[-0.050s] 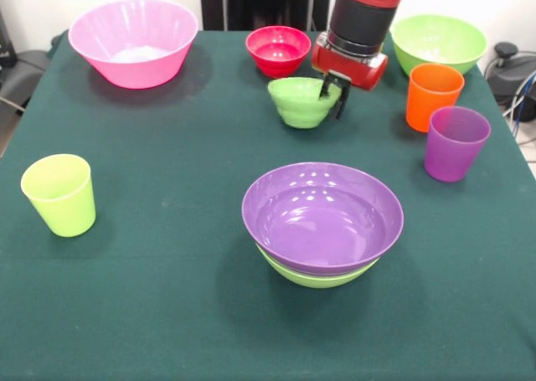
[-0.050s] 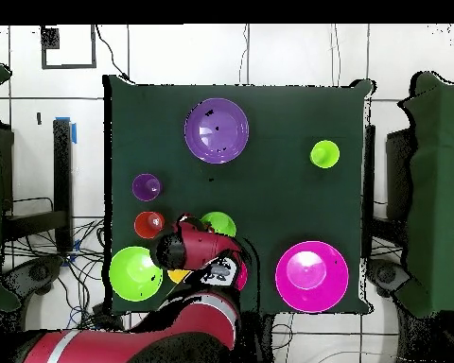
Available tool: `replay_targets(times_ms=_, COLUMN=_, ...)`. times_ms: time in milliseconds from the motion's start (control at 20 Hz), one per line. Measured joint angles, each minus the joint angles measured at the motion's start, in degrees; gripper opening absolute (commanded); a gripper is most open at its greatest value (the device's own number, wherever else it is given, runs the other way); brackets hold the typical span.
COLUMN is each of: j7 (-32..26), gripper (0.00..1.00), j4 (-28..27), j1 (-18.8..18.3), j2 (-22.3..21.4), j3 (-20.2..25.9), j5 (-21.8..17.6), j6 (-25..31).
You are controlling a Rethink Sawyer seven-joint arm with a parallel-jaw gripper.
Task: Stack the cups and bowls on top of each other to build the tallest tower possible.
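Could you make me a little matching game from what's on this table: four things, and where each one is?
Things:
1. purple bowl
2. pink bowl
3. purple cup
4. small green bowl

Places:
A. beside the orange cup
B. at the gripper
C. alone at a table corner
D. nested on a green bowl

Pairs: 1-D, 2-C, 3-A, 4-B

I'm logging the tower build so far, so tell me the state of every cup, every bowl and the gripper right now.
purple bowl: upright, nested in a lime green bowl.
small lime green bowl: tilted, rim pinched by the gripper.
pink bowl: upright, alone.
red bowl: upright, alone.
large lime green bowl: upright, alone.
orange cup: upright.
purple cup: upright.
lime green cup: upright.
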Motion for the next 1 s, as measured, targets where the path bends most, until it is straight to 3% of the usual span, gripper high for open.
replay_targets(times_ms=600, j7=0.0, gripper=0.0, j4=0.5, j1=0.0, j2=-0.7, j3=-0.6, j5=0.1, j6=0.0)
replay_targets(times_ms=1000, j7=0.0, gripper=0.0, j4=0.8, j1=0.0, j2=-5.2, j3=-1.0, j5=0.1, j6=1.0)
